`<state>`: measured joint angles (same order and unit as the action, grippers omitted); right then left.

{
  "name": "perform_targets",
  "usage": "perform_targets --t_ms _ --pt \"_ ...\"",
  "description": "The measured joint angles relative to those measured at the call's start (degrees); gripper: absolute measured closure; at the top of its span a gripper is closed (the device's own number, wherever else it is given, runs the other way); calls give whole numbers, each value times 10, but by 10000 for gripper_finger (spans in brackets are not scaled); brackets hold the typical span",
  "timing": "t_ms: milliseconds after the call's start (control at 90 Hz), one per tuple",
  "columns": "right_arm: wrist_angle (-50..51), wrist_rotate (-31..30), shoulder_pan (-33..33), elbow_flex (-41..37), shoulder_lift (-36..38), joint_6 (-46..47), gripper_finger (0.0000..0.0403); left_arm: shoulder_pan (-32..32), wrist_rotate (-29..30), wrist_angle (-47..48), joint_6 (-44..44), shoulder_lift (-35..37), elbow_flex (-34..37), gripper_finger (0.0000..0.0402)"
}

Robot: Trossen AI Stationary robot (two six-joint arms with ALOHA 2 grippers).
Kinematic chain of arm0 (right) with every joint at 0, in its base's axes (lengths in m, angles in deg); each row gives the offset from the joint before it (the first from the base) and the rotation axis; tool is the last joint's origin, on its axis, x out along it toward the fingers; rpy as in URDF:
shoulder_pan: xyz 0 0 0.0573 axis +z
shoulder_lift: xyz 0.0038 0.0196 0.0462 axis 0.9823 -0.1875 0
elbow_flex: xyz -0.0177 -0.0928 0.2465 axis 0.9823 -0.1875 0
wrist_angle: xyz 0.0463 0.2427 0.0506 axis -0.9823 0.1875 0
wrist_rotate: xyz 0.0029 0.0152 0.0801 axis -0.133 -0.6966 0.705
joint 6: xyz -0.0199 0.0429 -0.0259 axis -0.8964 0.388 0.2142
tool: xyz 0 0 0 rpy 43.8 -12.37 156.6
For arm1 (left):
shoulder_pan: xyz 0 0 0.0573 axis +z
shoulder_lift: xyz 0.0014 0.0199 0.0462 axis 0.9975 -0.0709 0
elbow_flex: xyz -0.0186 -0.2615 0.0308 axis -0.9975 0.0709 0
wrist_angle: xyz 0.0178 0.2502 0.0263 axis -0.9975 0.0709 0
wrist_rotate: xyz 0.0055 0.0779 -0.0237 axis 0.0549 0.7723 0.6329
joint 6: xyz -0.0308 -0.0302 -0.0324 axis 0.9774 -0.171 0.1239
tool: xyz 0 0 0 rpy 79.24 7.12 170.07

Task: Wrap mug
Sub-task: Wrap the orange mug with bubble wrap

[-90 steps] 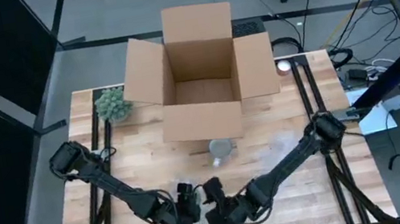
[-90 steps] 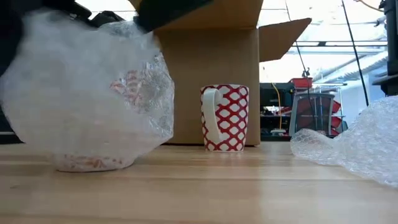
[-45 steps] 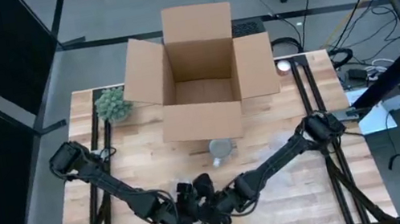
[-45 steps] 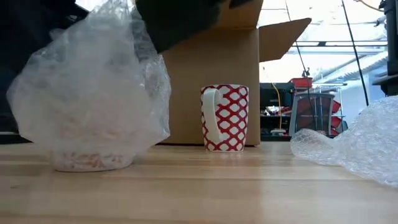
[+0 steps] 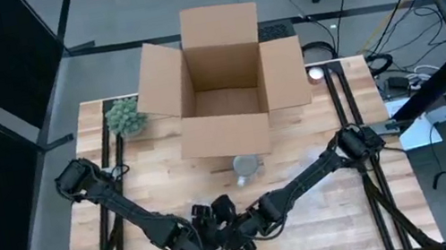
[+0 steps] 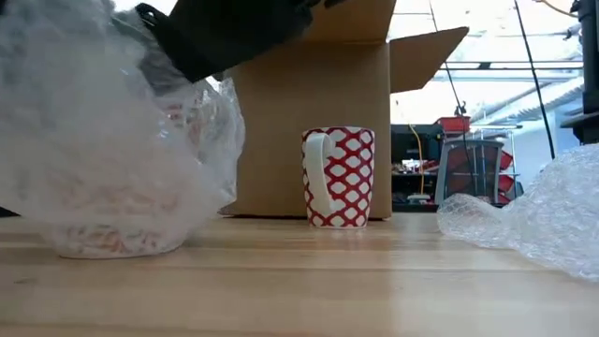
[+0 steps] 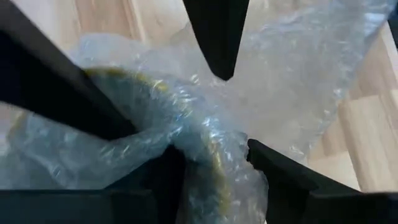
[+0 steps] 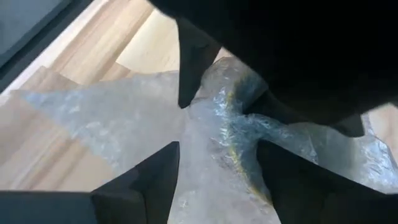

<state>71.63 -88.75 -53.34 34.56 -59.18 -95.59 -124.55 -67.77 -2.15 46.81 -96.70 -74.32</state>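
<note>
A: Mug (image 6: 117, 220) sits near the front edge of the table (image 5: 331, 225), already swathed in bubble wrap (image 6: 94, 140); its red pattern shows faintly through the plastic in the low view.

B: And the claws?

A: The left gripper (image 7: 211, 168) has its fingers apart, straddling the wrapped mug's rim. The right gripper (image 8: 217, 155) straddles the gathered plastic, probably pinching it, though the wrist view is too crowded to be sure.

B: What could go wrong?

A: The two sets of fingers are crammed together over the bundle, so they may knock each other. If the right gripper's hold slips, the wrap could spring open. A sideways pull might drag or tip the mug.

B: The other one?

A: A second mug (image 6: 338, 177), bare, stands before the cardboard box (image 5: 224, 79), well apart. Loose spare wrap (image 6: 533, 220) lies on the right.
</note>
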Motion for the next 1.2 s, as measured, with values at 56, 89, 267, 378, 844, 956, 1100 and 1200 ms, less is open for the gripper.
perform_targets --t_ms 56,89,267,378,844,956,1100,1200 --pt "-3 -1 1 0 0 3 204 -1 9 8 -2 0 -2 240" --pt "-4 -2 1 0 1 3 204 -1 13 14 -1 0 -2 240" --pt "-2 -32 6 9 3 -10 204 -1 28 55 11 3 -5 240" --pt "3 -32 7 18 3 -19 204 -1 32 65 12 3 -5 240" --pt "17 -124 33 69 1 -62 204 -1 58 67 11 6 -38 240" --pt "54 -124 35 96 1 -59 204 -1 60 70 10 6 -50 240" --pt "120 -123 39 131 2 -45 204 -1 60 97 10 7 -61 240" --pt "136 -125 40 136 3 -23 204 -2 58 138 12 7 -74 240"
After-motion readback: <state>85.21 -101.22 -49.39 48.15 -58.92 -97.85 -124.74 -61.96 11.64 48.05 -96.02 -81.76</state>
